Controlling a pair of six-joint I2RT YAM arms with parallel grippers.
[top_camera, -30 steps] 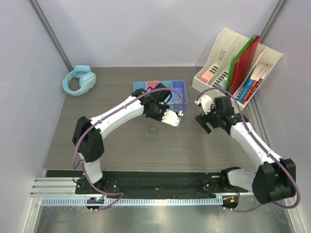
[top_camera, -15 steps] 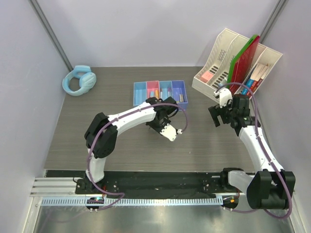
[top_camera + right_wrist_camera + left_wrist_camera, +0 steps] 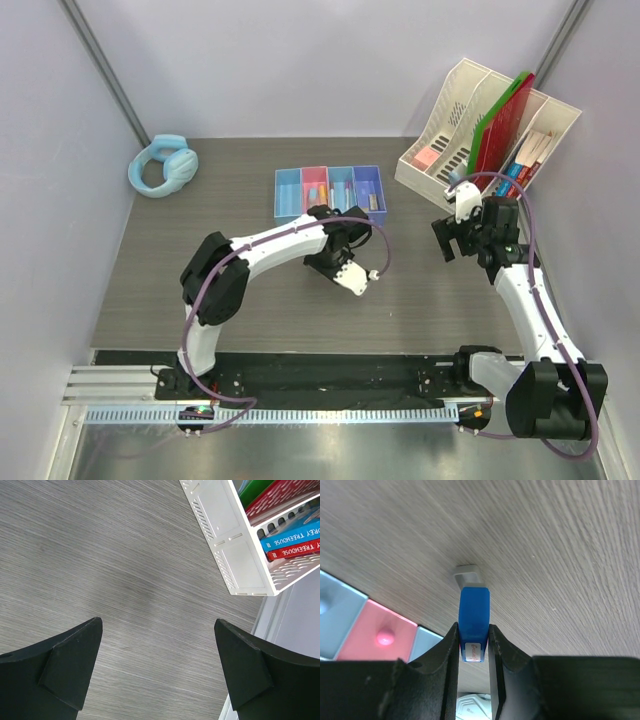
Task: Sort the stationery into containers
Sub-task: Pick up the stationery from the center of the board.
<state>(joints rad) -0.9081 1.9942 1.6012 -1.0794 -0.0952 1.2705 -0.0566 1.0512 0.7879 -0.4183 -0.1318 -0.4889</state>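
Left gripper (image 3: 473,630) is down low over the table (image 3: 125,580), just on the near side of the row of bins (image 3: 289,203), and its jaws are pinched tight on the blue block (image 3: 474,612). The block stands lengthwise between the fingers with its far end poking out. That looks like a grip chosen so it can slide straight off into a narrow slot.

Just past that end lies the grey eraser (image 3: 469,576), on the wood and also near-side of the row. I can't tell whether block and eraser touch. The wrist camera catches the pink compartment (image 3: 375,635) at its lower left, so the bins are close by. The block has yet to go in.

Right gripper (image 3: 157,650) hangs well right of the row with its jaws spread wide and nothing between them. I'd say it's parked clear to give the left arm room. The file organiser (image 3: 225,555) stands behind it.
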